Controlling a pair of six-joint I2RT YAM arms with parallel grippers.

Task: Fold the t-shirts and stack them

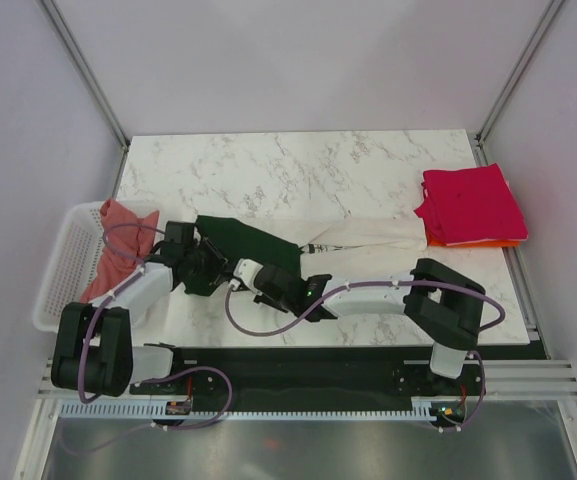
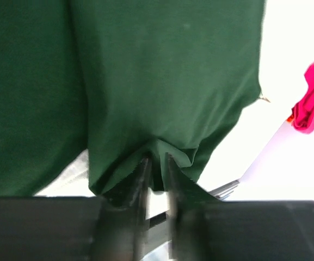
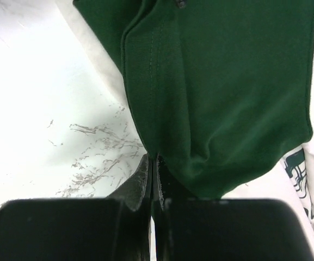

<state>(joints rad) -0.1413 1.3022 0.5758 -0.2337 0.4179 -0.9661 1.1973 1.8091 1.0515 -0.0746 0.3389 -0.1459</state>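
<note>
The cream t-shirt (image 1: 368, 235) lies bunched in a long strip across the middle of the table (image 1: 298, 170), with a dark green t-shirt over its left part. The right gripper (image 3: 152, 159) is pressed together on a seamed green fold. The left gripper (image 2: 155, 159) shows its jaws narrowly apart with a pucker of green cloth at the tips; I cannot tell whether it grips.

To flatten the green shirt well, I judge that both pinches should sit on matching points of the cloth. They should then draw apart evenly and low over the table, so nothing twists.

I count five shirts:
- the cream t-shirt;
- the dark green t-shirt;
- a salmon-pink t-shirt (image 1: 118, 245) draped in the one white basket (image 1: 63, 260) at the left edge;
- a folded magenta t-shirt (image 1: 468, 205), at the right edge;
- an orange t-shirt (image 1: 478, 243) beneath it.

The magenta pile may hide more.
</note>
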